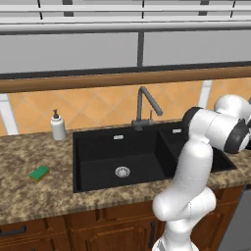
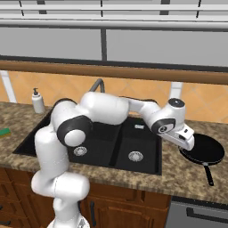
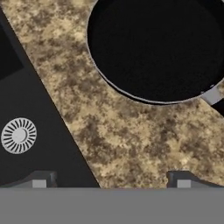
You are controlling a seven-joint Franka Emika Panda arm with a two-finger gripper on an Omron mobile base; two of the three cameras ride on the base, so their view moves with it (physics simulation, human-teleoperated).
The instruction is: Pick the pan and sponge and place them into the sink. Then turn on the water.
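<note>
Pan (image 3: 157, 48) sits on the counter (image 3: 131, 140) just ahead of the gripper (image 3: 111, 181), untouched; jaws stand wide apart, holding nothing. Sink (image 2: 120, 149) lies beside the gripper, basins bare. Sponge (image 1: 39, 173) rests well away, across the sink. Judgement: nothing placed yet; faucet (image 1: 145, 105) dry.

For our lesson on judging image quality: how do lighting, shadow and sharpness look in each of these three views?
Left base view: even, flat light, black sink shows little shading, sponge crisp. Right base view: same soft light, pan reads as a dark disc without glare. Hand view: the counter speckle looks soft and coarse close up; pan rim catches a thin pale line.
</note>
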